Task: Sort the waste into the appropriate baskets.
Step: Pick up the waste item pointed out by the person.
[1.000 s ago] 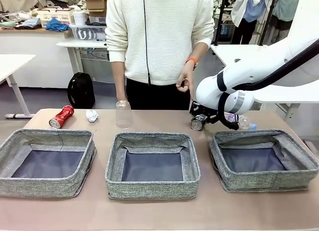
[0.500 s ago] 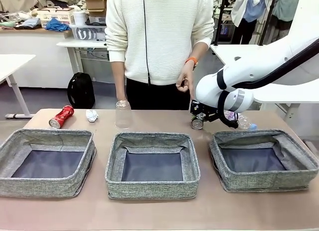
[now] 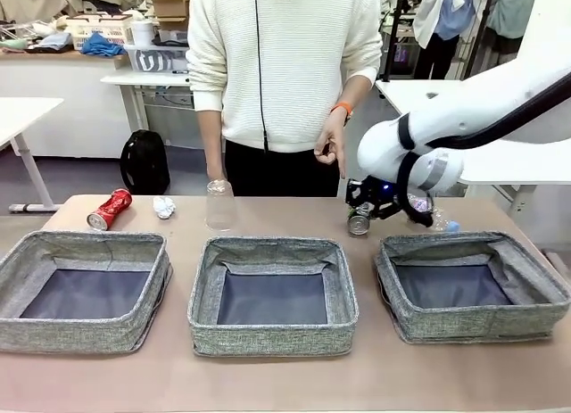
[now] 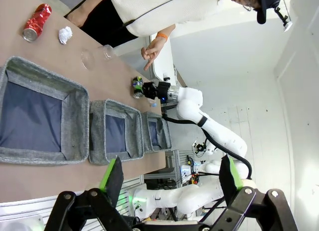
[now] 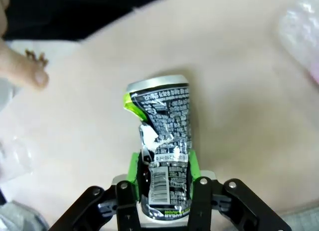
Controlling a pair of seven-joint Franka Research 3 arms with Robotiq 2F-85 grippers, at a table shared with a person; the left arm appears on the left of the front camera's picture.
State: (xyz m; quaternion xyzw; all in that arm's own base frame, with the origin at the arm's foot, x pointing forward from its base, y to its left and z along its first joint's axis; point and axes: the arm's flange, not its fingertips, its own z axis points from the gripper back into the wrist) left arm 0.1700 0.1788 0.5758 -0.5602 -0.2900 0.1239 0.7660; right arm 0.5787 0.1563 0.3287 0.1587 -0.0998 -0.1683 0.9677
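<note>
Now dark crushed can (image 5: 162,131) is clamped by R gripper (image 5: 164,167), long axis along the fingers (image 5: 194,167), prob. just off table (image 3: 285,215); nearest basket (image 3: 473,244) lies just beside. L gripper (image 4: 171,171) wide open, empty.
</note>
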